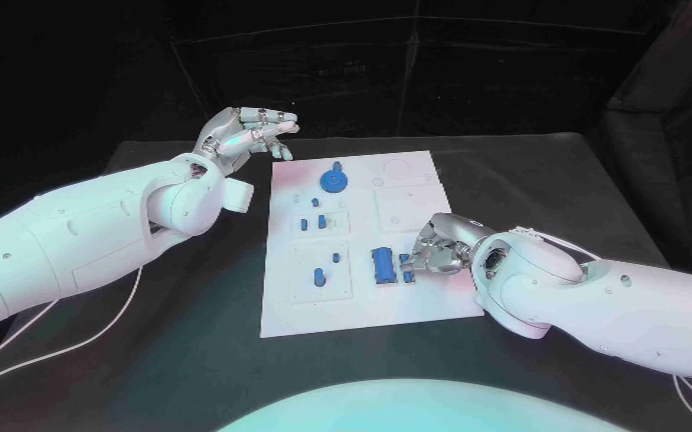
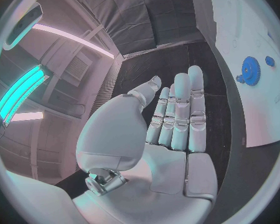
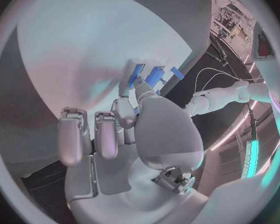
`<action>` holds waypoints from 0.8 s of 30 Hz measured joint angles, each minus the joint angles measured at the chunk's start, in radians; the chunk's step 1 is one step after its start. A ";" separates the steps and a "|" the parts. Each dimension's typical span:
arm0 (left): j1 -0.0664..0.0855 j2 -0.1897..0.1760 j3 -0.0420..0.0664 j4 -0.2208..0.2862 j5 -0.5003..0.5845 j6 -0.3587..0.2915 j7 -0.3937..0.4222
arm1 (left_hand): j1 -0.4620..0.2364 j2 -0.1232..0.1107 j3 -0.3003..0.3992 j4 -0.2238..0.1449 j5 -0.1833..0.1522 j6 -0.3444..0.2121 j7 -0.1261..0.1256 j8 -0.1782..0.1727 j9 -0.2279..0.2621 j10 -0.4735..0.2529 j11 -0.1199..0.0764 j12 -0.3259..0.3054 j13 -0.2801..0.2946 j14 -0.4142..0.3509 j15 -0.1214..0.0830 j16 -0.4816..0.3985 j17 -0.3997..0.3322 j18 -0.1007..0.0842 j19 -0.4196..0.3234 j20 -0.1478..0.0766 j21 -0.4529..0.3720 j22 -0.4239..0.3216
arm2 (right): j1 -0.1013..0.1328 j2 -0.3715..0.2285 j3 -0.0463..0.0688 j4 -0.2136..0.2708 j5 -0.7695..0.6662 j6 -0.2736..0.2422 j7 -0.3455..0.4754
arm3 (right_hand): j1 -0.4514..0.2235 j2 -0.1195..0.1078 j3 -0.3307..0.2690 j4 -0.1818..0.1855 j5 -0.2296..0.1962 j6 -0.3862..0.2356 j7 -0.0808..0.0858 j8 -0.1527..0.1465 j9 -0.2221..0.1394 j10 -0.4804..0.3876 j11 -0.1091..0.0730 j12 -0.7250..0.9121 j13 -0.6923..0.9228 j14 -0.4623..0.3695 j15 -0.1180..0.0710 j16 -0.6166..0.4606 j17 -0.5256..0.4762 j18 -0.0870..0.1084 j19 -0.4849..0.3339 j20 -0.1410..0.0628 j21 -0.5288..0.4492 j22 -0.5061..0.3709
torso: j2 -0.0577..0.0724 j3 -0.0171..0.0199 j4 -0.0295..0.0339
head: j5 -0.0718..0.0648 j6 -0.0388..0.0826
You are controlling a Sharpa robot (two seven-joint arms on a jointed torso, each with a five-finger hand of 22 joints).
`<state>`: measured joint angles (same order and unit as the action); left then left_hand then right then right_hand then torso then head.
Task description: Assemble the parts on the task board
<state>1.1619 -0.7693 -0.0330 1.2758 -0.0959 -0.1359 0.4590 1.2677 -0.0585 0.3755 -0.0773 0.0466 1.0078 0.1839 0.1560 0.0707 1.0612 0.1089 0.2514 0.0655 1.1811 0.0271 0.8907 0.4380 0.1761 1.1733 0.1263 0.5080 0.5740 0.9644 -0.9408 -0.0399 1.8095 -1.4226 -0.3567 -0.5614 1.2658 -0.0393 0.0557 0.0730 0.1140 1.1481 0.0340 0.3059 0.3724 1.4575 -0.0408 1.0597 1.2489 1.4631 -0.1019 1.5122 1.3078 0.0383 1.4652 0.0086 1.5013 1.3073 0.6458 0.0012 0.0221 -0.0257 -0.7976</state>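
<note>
- Your task board (image 1: 418, 302) is lying in the middle of the black table (image 1: 577, 172), its long side running from the near edge toward the far edge.
- Your right hand (image 1: 437, 248) is resting over the board's right edge, near its near-right corner, fingers reaching toward a blue block (image 1: 384, 265) standing there.
- In the right wrist view the fingertips (image 3: 126, 87) are touching the block (image 3: 137, 74); you cannot tell whether they are actually pinching it.
- Your left hand (image 1: 248, 132) is hovering off the board, beyond its far-left corner, above the tabletop; its fingers are partly bent and close together, holding nothing (image 2: 177, 114).
- A blue gear (image 1: 333, 181) is sitting near the board's far edge.
- Small blue pegs (image 1: 312, 222) are standing along the board's left side, with another peg (image 1: 317, 275) nearer you.
</note>
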 measured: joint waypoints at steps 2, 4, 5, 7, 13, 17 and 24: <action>0.000 0.000 0.000 0.000 0.000 0.000 0.000 | 0.000 0.000 0.000 0.000 0.000 0.000 0.000 0.000 0.000 0.000 0.000 0.000 0.000 0.000 0.000 0.000 0.000 0.000 0.000 0.000 0.000 0.000 | 0.000 0.000 0.000 0.000 -0.003 0.000 0.000 | 0.000 0.000 0.000 0.000 0.000 0.000 0.000 0.000 0.000 0.000 0.000 0.000 0.000 0.000 0.000 0.000 0.000 0.000 0.000 0.000 0.000 0.000 | 0.000 0.0000 -0.0001 | 0.001 0.000; 0.000 0.000 0.000 0.000 0.000 0.000 0.000 | 0.000 0.000 0.000 0.000 0.000 0.000 0.000 0.000 0.000 0.000 0.000 0.000 0.000 0.000 0.000 0.000 0.000 0.000 0.000 0.000 0.000 0.000 | 0.000 -0.002 0.000 0.002 -0.005 -0.001 0.001 | 0.003 0.003 0.000 0.000 0.003 0.000 0.000 0.000 0.000 0.000 0.000 0.000 0.000 0.000 0.000 0.000 0.000 0.000 0.000 0.000 0.000 0.000 | 0.000 0.0000 -0.0002 | 0.002 0.001; 0.000 0.000 0.000 0.000 0.000 0.000 0.000 | 0.000 0.000 0.000 0.000 0.000 0.000 0.000 0.000 0.000 0.000 0.000 0.000 0.000 0.000 0.000 0.000 0.000 0.000 0.000 0.000 0.000 0.000 | 0.000 -0.004 0.000 0.004 -0.005 -0.003 0.003 | 0.002 0.002 -0.008 0.000 0.010 0.000 0.000 0.000 0.000 0.000 0.000 -0.004 0.000 0.000 0.000 0.000 0.000 0.000 0.000 0.000 0.000 0.000 | 0.000 0.0000 -0.0006 | 0.002 0.001; 0.000 -0.001 0.000 0.000 0.000 0.000 0.000 | 0.000 0.000 0.000 0.000 0.000 0.000 0.000 0.000 0.000 0.000 0.000 0.000 0.000 0.000 0.000 0.000 0.000 0.000 0.000 0.000 0.000 0.000 | 0.000 -0.012 0.000 0.010 -0.003 -0.010 0.013 | -0.018 -0.002 -0.022 0.013 0.014 0.000 0.000 -0.005 0.000 0.000 0.000 -0.006 0.000 0.000 0.000 0.000 0.000 0.000 0.000 0.000 -0.004 0.000 | -0.001 0.0000 -0.0013 | 0.002 0.003; 0.000 0.000 0.000 -0.001 0.000 0.000 0.000 | 0.000 0.000 0.000 0.000 0.000 0.000 0.000 0.000 0.000 0.000 0.000 0.000 0.000 0.000 0.000 0.000 0.000 0.000 0.000 0.000 0.000 0.000 | 0.000 -0.042 0.000 0.028 0.060 -0.064 0.132 | -0.072 -0.019 -0.078 0.044 0.055 -0.060 0.025 -0.043 -0.009 -0.027 0.027 -0.076 -0.036 0.003 0.011 -0.029 0.000 0.000 0.002 0.003 -0.034 0.000 | -0.003 -0.0002 -0.0017 | 0.000 0.012; 0.000 0.002 0.000 -0.001 0.000 0.000 0.000 | 0.000 0.000 0.000 0.000 0.000 -0.003 0.003 0.000 0.000 0.000 0.000 0.000 0.000 0.000 0.000 0.000 -0.002 0.000 0.004 0.004 -0.007 -0.003 | 0.003 -0.054 0.000 0.021 0.157 -0.109 0.250 | -0.057 -0.007 -0.102 0.033 0.055 -0.117 0.049 -0.078 -0.020 -0.081 0.041 -0.202 -0.112 0.003 0.032 -0.086 -0.006 0.010 -0.015 0.029 -0.101 -0.010 | -0.006 -0.0011 -0.0007 | -0.004 0.020; -0.003 0.008 0.000 -0.015 0.004 -0.004 0.001 | 0.000 0.000 -0.006 0.000 0.000 -0.004 0.004 0.000 0.000 0.000 0.000 0.000 0.000 -0.012 0.004 -0.014 -0.009 0.000 0.004 0.004 -0.018 -0.011 | 0.063 -0.037 0.001 -0.115 0.513 -0.174 0.519 | 0.120 0.049 -0.053 -0.052 0.012 -0.153 0.080 -0.130 -0.043 -0.279 0.073 -0.690 -0.469 -0.137 0.060 -0.563 -0.565 0.127 -0.302 0.052 -0.578 -0.555 | -0.026 -0.0055 0.0005 | -0.012 0.054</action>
<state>1.1586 -0.7610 -0.0333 1.2607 -0.0919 -0.1395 0.4596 1.2677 -0.0585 0.3699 -0.0773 0.0465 1.0041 0.1876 0.1560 0.0708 1.0612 0.1089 0.2515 0.0655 1.1690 0.0311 0.8768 0.4287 0.1760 1.1769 0.1299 0.4902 0.5627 1.0275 -0.9779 -0.0393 1.6942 -0.9098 -0.5305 -0.0424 1.3863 0.0094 0.0031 0.0206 0.1257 0.9946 0.1138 0.1762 0.3297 1.1782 0.0321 0.3699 0.7800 1.3262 -0.0417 0.9497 0.7424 0.1652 1.1629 0.0606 0.9235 0.7526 0.6200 -0.0043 0.0226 -0.0378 -0.7435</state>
